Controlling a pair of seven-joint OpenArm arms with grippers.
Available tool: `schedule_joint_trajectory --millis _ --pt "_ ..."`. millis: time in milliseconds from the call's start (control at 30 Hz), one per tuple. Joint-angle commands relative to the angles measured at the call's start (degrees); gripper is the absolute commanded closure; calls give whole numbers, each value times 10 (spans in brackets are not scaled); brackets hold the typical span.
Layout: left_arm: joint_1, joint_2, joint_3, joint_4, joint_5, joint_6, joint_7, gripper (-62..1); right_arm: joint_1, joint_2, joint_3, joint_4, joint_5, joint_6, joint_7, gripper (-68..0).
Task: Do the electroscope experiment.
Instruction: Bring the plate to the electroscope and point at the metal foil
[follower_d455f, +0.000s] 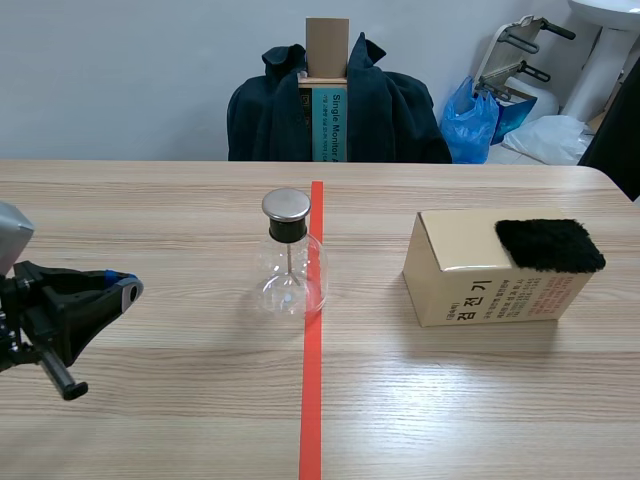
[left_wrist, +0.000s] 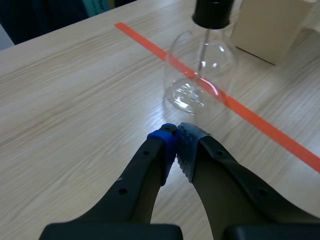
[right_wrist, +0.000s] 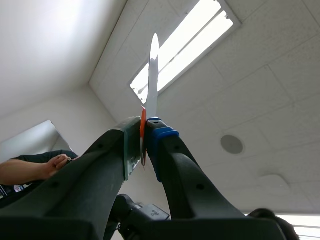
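So, how does the left pincer (left_wrist: 176, 131) stand?
Clenched on nothing, its blue and grey pads pressed tip to tip, low over the wooden surface (left_wrist: 75, 100).
And the electroscope (left_wrist: 200, 75)?
Just ahead of that pincer, upright on the surface: a clear round flask with a black stopper and a metal cap, a thin rod hanging inside. The orange-red tape line (left_wrist: 260, 125) passes at the flask's side away from the pincer.
Beyond it?
A tan box (follower_d455f: 495, 268), well apart from the pincer and past the tape, with a black furry pad (follower_d455f: 550, 245) lying on its top, at the end farthest from the flask.
What about the right pincer (right_wrist: 144, 132)?
Turned up at the ceiling, grasping a thin white strip (right_wrist: 151, 75) seen edge-on. The strip stands up from between the pads, orange where they pinch it. Beyond its tip is a long ceiling light (right_wrist: 200, 40). Off to one side of the pincer, lower down, is a person's forearm (right_wrist: 25, 171).
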Motion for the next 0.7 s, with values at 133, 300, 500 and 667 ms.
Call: schedule_joint_trajectory --millis 133,300,500,667 --pt "-94 62 71 -93 67 -2 -63 -32 31 -14 -72 -37 -5 33 24 -6" --pt "-155 115 125 -162 98 5 -80 -32 79 -90 -151 -144 -76 41 71 -7" --pt "-203 156 162 -218 113 41 -82 -32 129 -169 -220 -287 -157 41 99 -7" --pt "-215 163 164 -240 117 49 -93 -32 152 -195 -267 -369 -170 41 120 -6"
